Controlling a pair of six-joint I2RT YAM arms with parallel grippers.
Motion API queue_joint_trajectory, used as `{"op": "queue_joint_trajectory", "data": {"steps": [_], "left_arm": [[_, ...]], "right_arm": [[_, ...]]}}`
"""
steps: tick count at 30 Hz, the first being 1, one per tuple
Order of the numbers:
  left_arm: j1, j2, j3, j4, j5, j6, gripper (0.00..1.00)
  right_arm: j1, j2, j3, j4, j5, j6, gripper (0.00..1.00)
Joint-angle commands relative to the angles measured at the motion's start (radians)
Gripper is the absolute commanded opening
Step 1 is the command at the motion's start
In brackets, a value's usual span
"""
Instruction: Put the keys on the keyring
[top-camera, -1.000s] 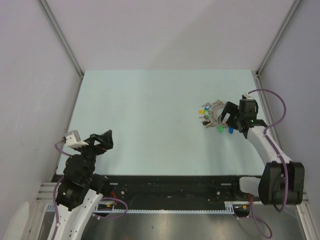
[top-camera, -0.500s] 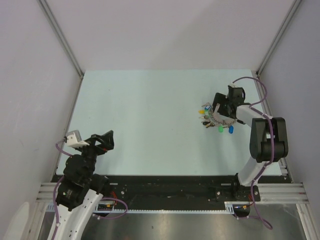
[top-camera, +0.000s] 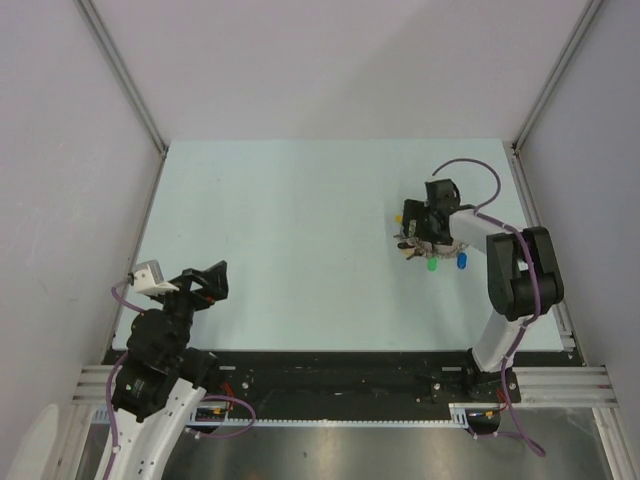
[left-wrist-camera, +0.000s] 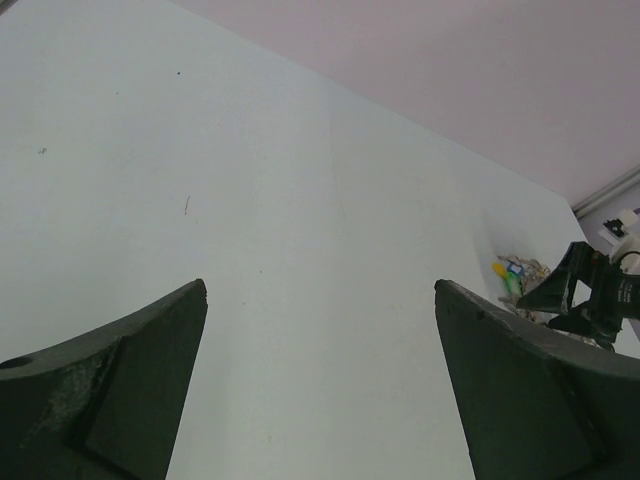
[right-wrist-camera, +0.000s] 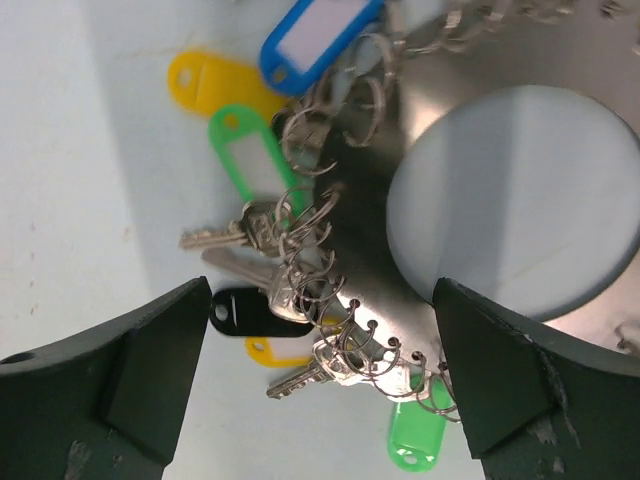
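Observation:
The keyring (right-wrist-camera: 391, 316) is a flat metal ring with holes along its rim, lying at the table's right (top-camera: 437, 240). Small wire loops hang several keys (right-wrist-camera: 215, 237) and coloured tags on it: black (right-wrist-camera: 240, 308), green (right-wrist-camera: 250, 150), yellow (right-wrist-camera: 215, 80) and blue (right-wrist-camera: 310, 35). My right gripper (right-wrist-camera: 322, 288) is open and down low at the ring's edge and the key bunch, which lie between its fingers, not yet gripped. It covers part of the ring in the top view (top-camera: 421, 222). My left gripper (top-camera: 205, 281) is open and empty at the near left, far from the keys (left-wrist-camera: 510, 275).
The pale table (top-camera: 300, 230) is walled by grey panels with metal corner posts (top-camera: 125, 80). The right arm's cable (top-camera: 470, 170) loops above the gripper. The arm bases and a black rail (top-camera: 340, 375) line the near edge.
The right arm has swung round and its gripper has moved left and farther back, from the right of the keyring down to it. The left arm has not moved.

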Motion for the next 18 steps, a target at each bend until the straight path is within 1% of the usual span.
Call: {"op": "queue_joint_trajectory", "data": {"steps": [1,3,4,5,7,8,10,11,14,16,17,18], "left_arm": [[-0.004,-0.139,0.011,0.021,0.022,0.017,1.00],[-0.004,-0.141,0.010,0.021,0.022,0.017,1.00],[-0.004,-0.141,0.010,0.021,0.023,0.017,1.00],[-0.004,-0.141,0.010,0.023,0.025,0.019,1.00],[-0.002,-0.137,0.010,0.022,0.026,0.019,1.00],[-0.004,-0.136,0.011,0.020,0.025,0.019,1.00],[-0.007,-0.131,0.011,0.020,0.026,0.020,1.00],[-0.009,-0.128,0.011,0.017,0.028,0.020,1.00],[-0.009,-0.124,0.013,0.017,0.029,0.020,1.00],[-0.009,-0.122,0.011,0.017,0.033,0.022,1.00],[-0.009,-0.121,0.013,0.018,0.034,0.022,1.00],[-0.009,-0.119,0.011,0.020,0.045,0.023,1.00]], "right_arm": [[0.183,-0.012,-0.001,-0.119,0.072,0.139,0.98],[0.266,-0.027,-0.008,-0.120,0.100,0.218,0.98],[0.367,-0.029,-0.006,-0.114,0.106,0.258,0.98],[0.412,-0.029,-0.006,-0.081,0.108,0.330,0.98],[0.508,-0.029,-0.005,-0.021,0.117,0.393,0.98],[0.588,-0.028,0.000,0.042,0.114,0.440,0.98],[0.651,-0.015,0.041,0.082,0.112,0.462,0.97],[0.706,-0.012,0.063,0.088,0.114,0.455,0.97],[0.771,-0.038,0.126,0.030,0.198,0.422,0.97],[0.773,-0.072,0.126,-0.010,0.258,0.407,0.95],[0.768,-0.105,0.126,-0.063,0.272,0.402,0.93],[0.765,-0.118,0.124,-0.094,0.321,0.390,0.91]]}}
